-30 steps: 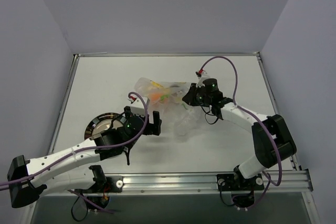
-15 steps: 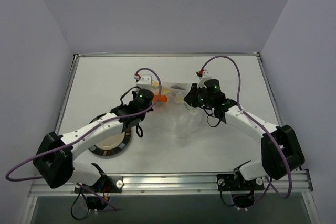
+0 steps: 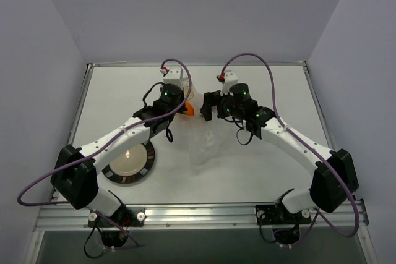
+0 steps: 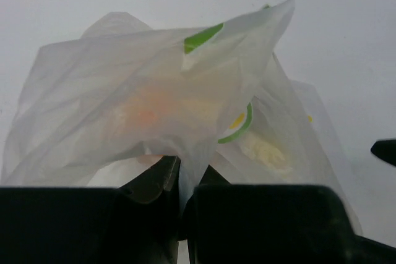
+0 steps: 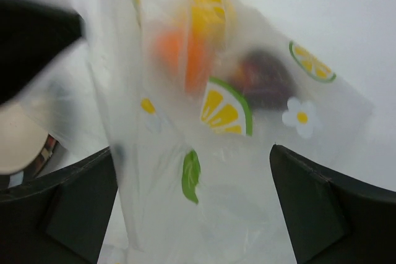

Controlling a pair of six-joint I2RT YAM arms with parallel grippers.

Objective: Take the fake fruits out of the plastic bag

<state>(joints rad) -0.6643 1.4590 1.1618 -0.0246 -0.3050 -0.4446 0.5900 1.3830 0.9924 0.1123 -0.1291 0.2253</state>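
The fake fruits [image 5: 180, 54] sit inside the plastic bag [image 3: 201, 146], up in its bunched top end. In the overhead view the orange one [image 3: 189, 110] is a bright spot right at the tip of the left gripper [image 4: 185, 170]. The right wrist view shows the dark red one [image 5: 263, 78] just at the orange one's 3 o'clock. Both are blurred by the wrinkled film. The yellow fruit cannot be told apart from the lemon slices printed on the bag.

The bag lies around the middle of the table [image 3: 111, 103], a little toward 12 o'clock. Its top is gathered between the two grippers, and the rest of the clear film trails toward 6 o'clock over the white surface.

The left gripper's fingers are pressed together on a fold of the film, which rises from between them in the left wrist view. The right gripper [image 5: 192, 153] is just at the left one's 3 o'clock. Its fingers are spread wide, the printed film hangs in the gap between them, and nothing is pinched. Whether the film touches either finger cannot be told.

A round black-rimmed plate [image 3: 127, 183] rests at the bag's 8 o'clock, near it but apart, with the left arm's forearm crossing above its far edge.
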